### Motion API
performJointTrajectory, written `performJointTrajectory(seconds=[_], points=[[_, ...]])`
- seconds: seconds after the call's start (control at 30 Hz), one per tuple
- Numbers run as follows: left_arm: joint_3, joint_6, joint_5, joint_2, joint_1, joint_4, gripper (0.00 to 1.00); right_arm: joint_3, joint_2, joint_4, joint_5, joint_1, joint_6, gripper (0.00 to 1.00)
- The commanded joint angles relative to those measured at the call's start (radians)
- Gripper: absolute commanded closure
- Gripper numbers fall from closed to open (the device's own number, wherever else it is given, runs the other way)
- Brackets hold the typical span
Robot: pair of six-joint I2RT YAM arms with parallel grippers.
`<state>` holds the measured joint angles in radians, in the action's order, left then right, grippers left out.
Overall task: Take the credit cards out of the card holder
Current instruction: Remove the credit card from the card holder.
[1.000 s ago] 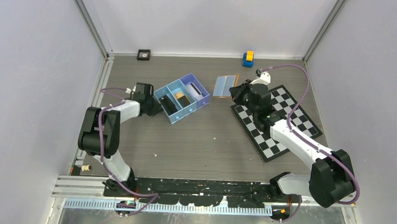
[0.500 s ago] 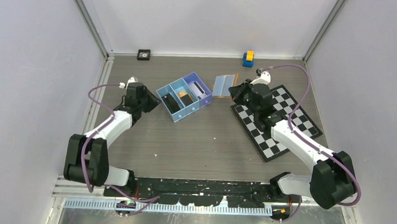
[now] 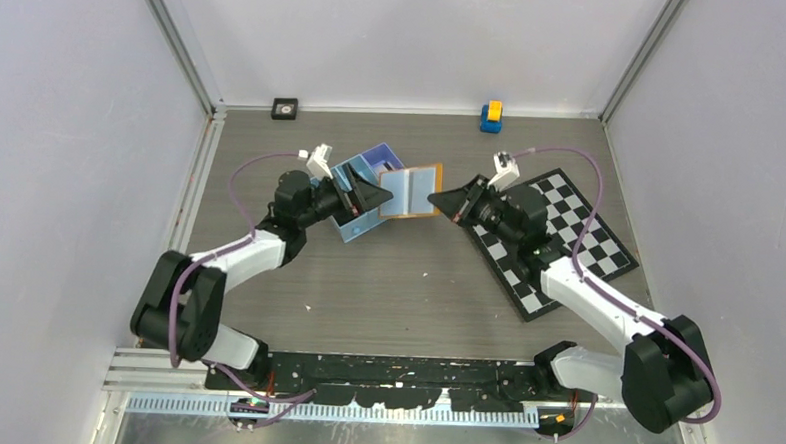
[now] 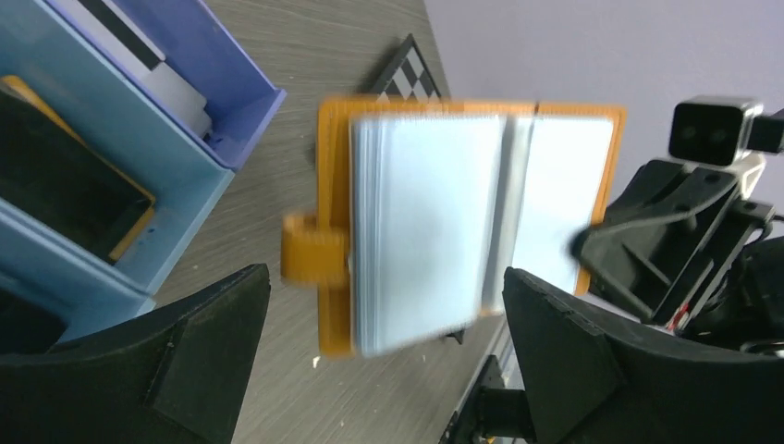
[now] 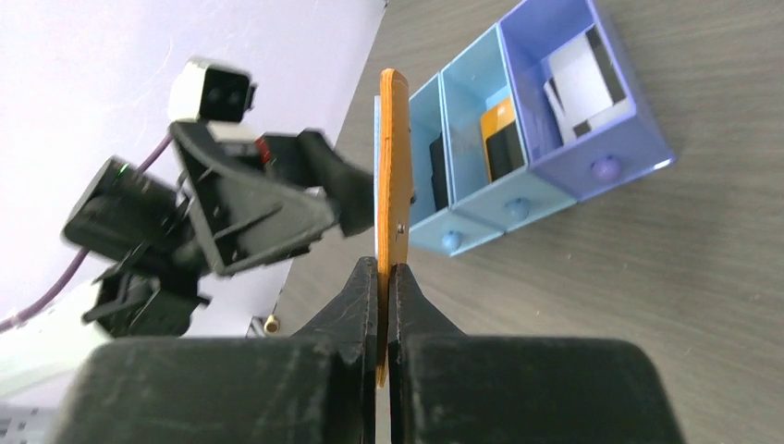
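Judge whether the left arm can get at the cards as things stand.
Probably yes. The right gripper holds the holder open and facing the left gripper, whose jaws stand open just before the cards, with nothing between them.

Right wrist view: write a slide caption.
Right gripper pinches the orange card holder, seen edge-on, before the open left gripper, blue tray behind.
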<state>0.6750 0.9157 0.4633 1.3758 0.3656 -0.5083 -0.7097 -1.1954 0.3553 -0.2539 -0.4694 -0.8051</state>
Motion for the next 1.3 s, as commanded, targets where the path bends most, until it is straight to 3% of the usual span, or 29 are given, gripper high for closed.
performJointTrajectory(seconds=[0.0, 0.13, 0.23, 0.3, 0.43, 0.5, 0.53, 0.57, 0.6, 0.67, 0.77, 0.87, 0.93, 1.13, 1.2, 1.27], points=[[0.01, 0.144, 0.175, 0.11, -0.007, -0.322, 0.0, 0.082, 0.095, 0.2, -0.077, 0.003, -0.052, 1.0], [0.027, 0.253, 0.245, 0.21, -0.007, -0.48, 0.02, 0.081, 0.066, 0.29, -0.168, 0.003, -0.1, 0.99], [0.036, 0.298, 0.269, 0.249, -0.007, -0.554, 0.11, 0.085, 0.05, 0.348, -0.197, 0.005, -0.145, 1.0], [0.037, 0.329, 0.279, 0.257, -0.008, -0.609, 0.26, 0.08, 0.058, 0.307, -0.185, 0.005, -0.134, 0.99], [0.025, 0.285, 0.259, 0.206, -0.008, -0.574, 0.69, 0.05, 0.08, 0.147, -0.091, 0.006, -0.061, 0.94], [0.022, 0.216, 0.231, 0.163, -0.008, -0.485, 0.87, 0.035, 0.083, 0.069, -0.046, 0.006, -0.024, 0.86], [0.02, 0.18, 0.214, 0.137, -0.008, -0.44, 0.97, 0.03, 0.083, 0.054, -0.041, 0.005, -0.013, 0.76], [0.019, 0.146, 0.194, 0.111, -0.008, -0.385, 1.0, 0.03, 0.082, 0.048, -0.037, 0.005, -0.005, 0.64], [0.018, 0.109, 0.177, 0.081, -0.008, -0.335, 1.0, 0.033, 0.084, 0.046, -0.032, 0.005, -0.001, 0.55], [0.013, 0.045, 0.142, 0.024, -0.008, -0.242, 1.0, 0.047, 0.086, 0.061, -0.019, 0.005, -0.003, 0.47], [0.003, -0.007, 0.103, -0.034, -0.005, -0.2, 1.0, 0.049, 0.076, 0.065, -0.015, 0.005, -0.009, 0.46], [0.001, -0.008, 0.099, -0.052, 0.0, -0.2, 1.0, 0.039, 0.07, 0.068, -0.037, 0.005, -0.015, 0.55], [-0.003, -0.007, 0.09, -0.061, 0.002, -0.2, 1.0, 0.045, 0.085, 0.067, -0.026, 0.005, -0.012, 0.56], [-0.099, -0.072, -0.004, -0.156, 0.009, -0.281, 1.0, 0.092, 0.158, 0.071, 0.028, 0.005, 0.027, 0.35], [-0.123, -0.111, -0.043, -0.185, 0.016, -0.304, 1.0, 0.097, 0.164, 0.08, 0.022, 0.006, 0.04, 0.33], [-0.14, -0.135, -0.064, -0.197, 0.026, -0.336, 1.0, 0.098, 0.162, 0.088, 0.01, 0.005, 0.046, 0.36]])
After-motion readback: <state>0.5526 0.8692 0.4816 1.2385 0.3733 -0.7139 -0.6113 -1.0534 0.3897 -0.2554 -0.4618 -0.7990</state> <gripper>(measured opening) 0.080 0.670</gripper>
